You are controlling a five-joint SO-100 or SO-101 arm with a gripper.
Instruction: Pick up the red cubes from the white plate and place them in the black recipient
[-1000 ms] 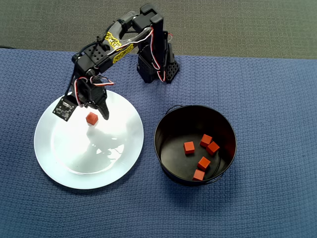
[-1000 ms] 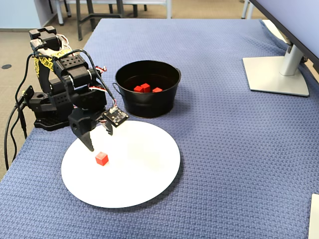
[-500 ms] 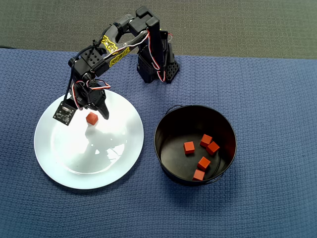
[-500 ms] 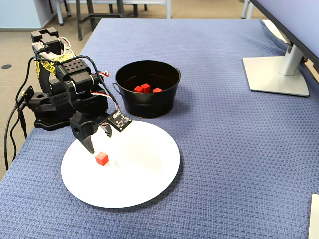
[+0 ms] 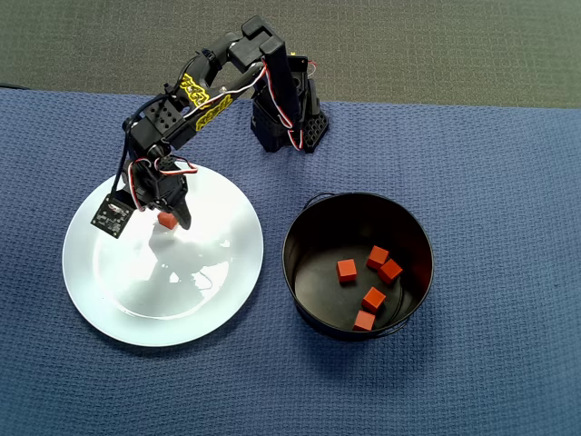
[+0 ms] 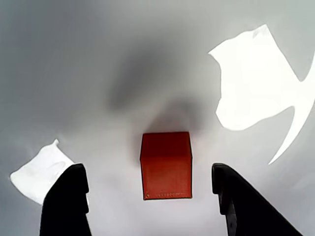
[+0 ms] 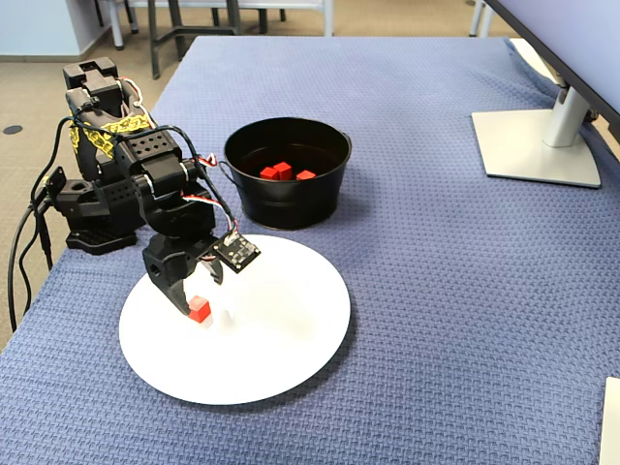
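Observation:
One red cube (image 5: pixel 167 220) lies on the white plate (image 5: pixel 182 295), a little above its middle in the overhead view. My gripper (image 5: pixel 171 223) is open and low over the plate, straddling this cube. In the wrist view the cube (image 6: pixel 166 164) sits between the two black fingers (image 6: pixel 69 201) with a gap on each side; my gripper (image 6: pixel 146 168) does not touch it. In the fixed view the cube (image 7: pixel 200 310) shows under my gripper (image 7: pixel 201 308) on the plate (image 7: pixel 281 334). The black recipient (image 5: pixel 313 227) holds several red cubes (image 5: pixel 373 299), also seen in the fixed view (image 7: pixel 281 170).
A blue woven cloth (image 5: pixel 490 182) covers the table. The arm's base (image 5: pixel 289 118) stands behind the plate and pot. In the fixed view the pot (image 7: pixel 286 208) stands just beyond the plate, and a monitor stand (image 7: pixel 538 145) is at the far right.

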